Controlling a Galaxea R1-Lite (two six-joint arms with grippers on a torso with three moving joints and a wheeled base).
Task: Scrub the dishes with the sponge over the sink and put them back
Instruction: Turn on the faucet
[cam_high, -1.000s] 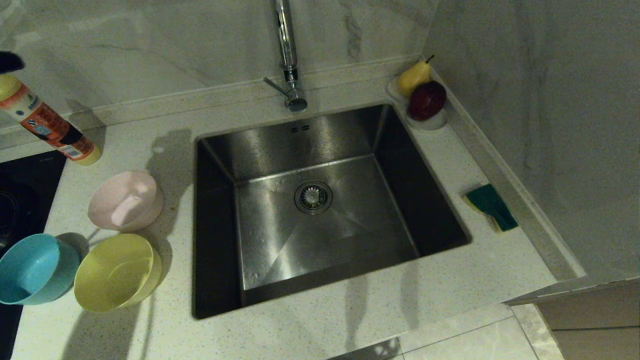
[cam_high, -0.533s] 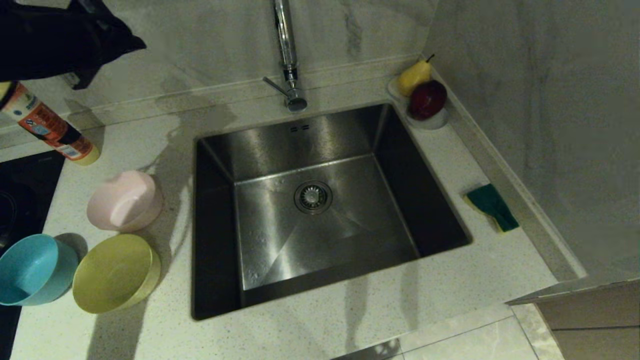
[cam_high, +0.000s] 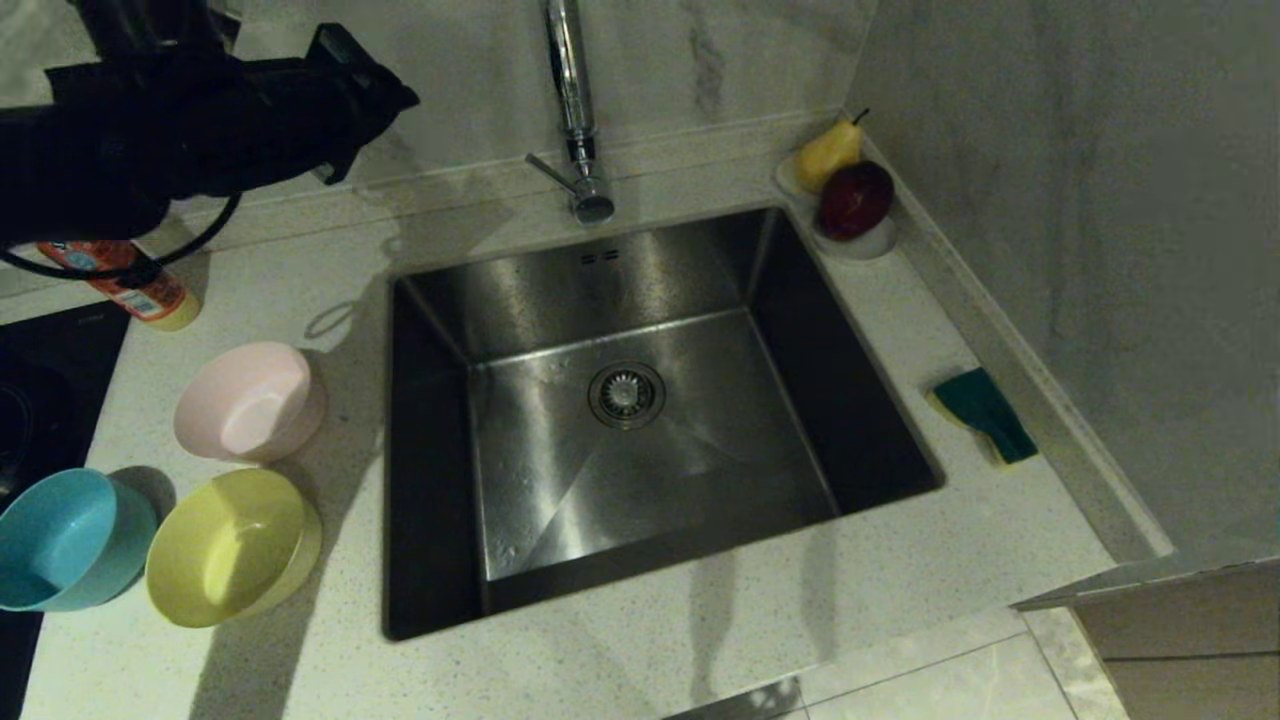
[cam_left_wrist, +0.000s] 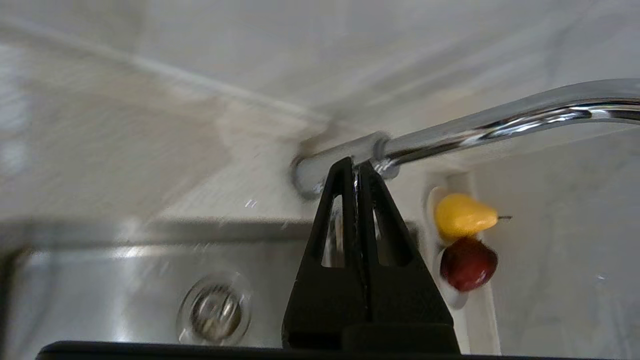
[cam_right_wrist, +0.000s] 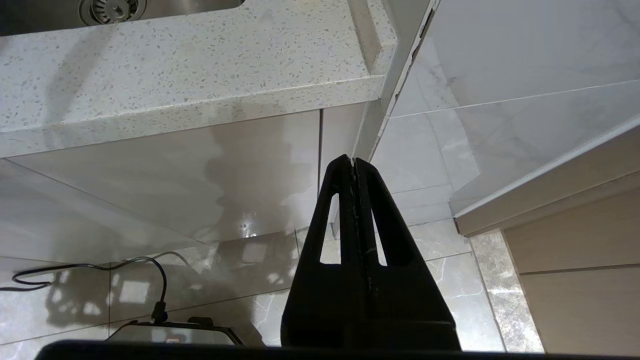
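Observation:
Three bowls stand on the counter left of the sink: a pale pink one, a yellow one and a light blue one. The sponge, green side up, lies on the counter right of the sink. My left gripper hovers high over the back left of the counter, well above the bowls, shut and empty. In the left wrist view the left gripper points toward the faucet and the sink. My right gripper is parked just past the counter's front right edge, higher than the counter top, shut and empty.
A chrome faucet rises behind the sink. A white dish with a pear and a red apple sits at the back right corner. An orange-labelled bottle leans at the back left, partly under my left arm. A black cooktop borders the left.
My left arm has swung in from the top left edge and reached rightward toward the faucet, now covering the bottle's top. Bowls and sponge have stayed put.

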